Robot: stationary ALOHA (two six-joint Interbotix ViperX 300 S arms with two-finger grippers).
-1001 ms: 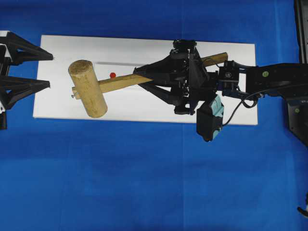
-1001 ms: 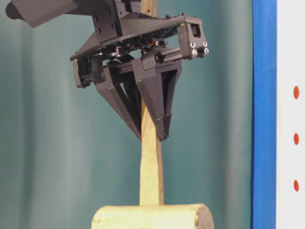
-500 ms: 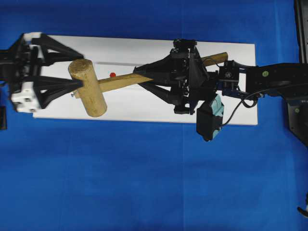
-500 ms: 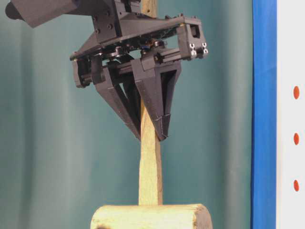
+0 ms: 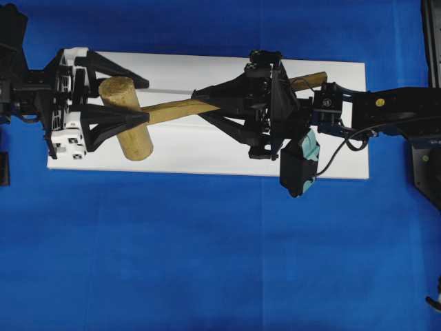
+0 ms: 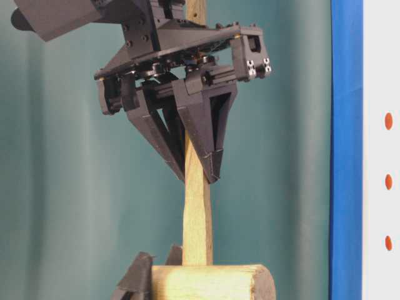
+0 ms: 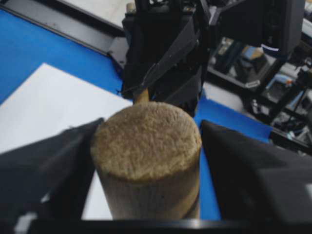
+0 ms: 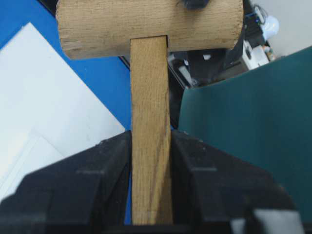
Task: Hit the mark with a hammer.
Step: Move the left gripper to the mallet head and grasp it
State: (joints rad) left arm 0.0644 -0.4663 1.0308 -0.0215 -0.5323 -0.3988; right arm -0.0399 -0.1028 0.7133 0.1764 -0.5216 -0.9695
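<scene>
The hammer (image 5: 132, 140), a light wooden mallet, lies over the white board (image 5: 207, 152) with its handle running right. My right gripper (image 5: 200, 105) is shut on the handle's middle, and both fingers press the flat handle (image 8: 150, 87) in the right wrist view. My left gripper (image 5: 146, 102) straddles the thick head (image 7: 146, 146). Its left finger (image 7: 58, 161) rests against the head, and a thin gap shows at the right finger (image 7: 243, 165). The mark is hidden in the overhead view.
Blue cloth (image 5: 207, 262) covers the table around the board. The right arm (image 5: 393, 110) and its teal-marked camera block (image 5: 300, 165) reach over the board's right end. Three red dots (image 6: 389, 120) sit on a white strip in the table-level view.
My left gripper came in from the left edge and its fingers narrowed around the hammer head. The head shifted slightly toward the far edge, and the handle now covers the red dot. The right grip is unchanged.
</scene>
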